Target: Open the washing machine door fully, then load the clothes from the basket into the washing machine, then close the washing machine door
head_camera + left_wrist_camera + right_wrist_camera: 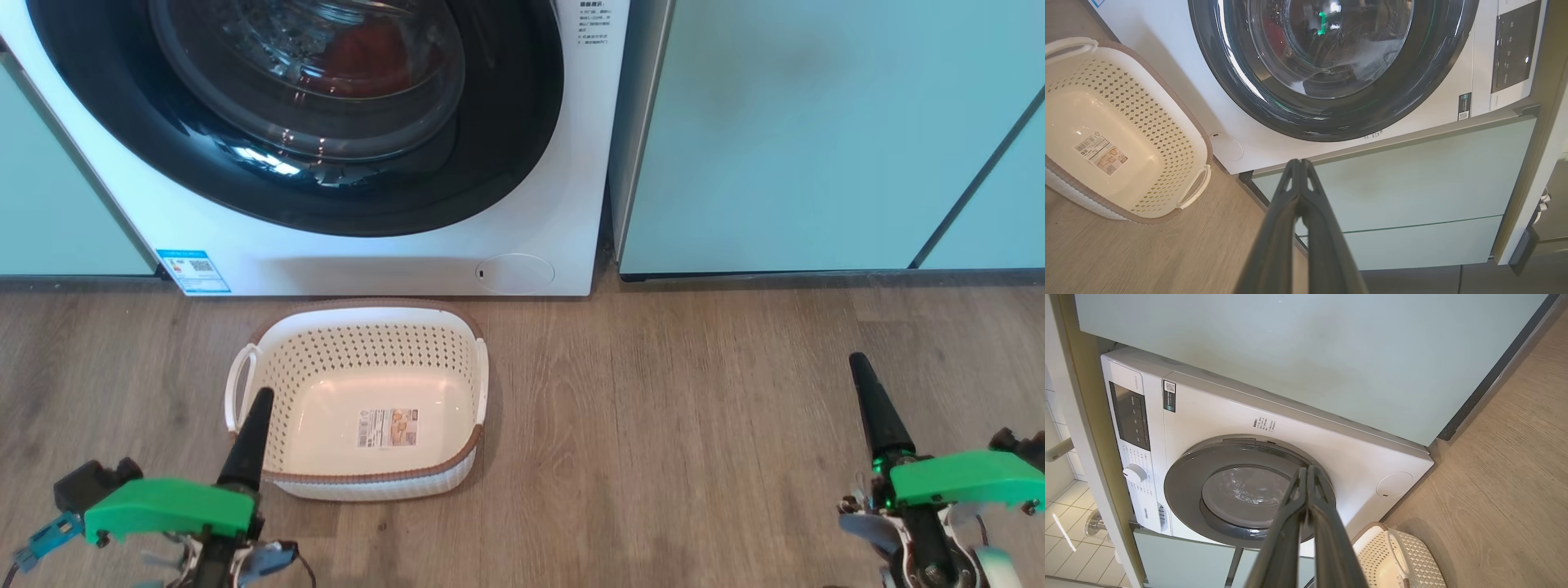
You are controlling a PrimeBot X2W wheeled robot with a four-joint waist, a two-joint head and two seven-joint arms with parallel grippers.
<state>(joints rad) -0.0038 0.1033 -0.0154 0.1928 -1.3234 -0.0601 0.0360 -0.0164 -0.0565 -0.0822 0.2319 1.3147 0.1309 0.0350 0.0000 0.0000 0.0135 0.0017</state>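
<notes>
Head view's got the shut washing machine door (pixel 514 147) far left, the red clothes (pixel 367 53) behind its glass, and the basket (pixel 367 359) on the floor just in front, left wrist view shows the left gripper (pixel 1299 163) with fingers pressed together, and right wrist view shows the same for the right gripper (pixel 1306 469).

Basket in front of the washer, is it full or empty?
Empty. The basket shows its bare bottom and sticker; nothing lies in it.
</notes>
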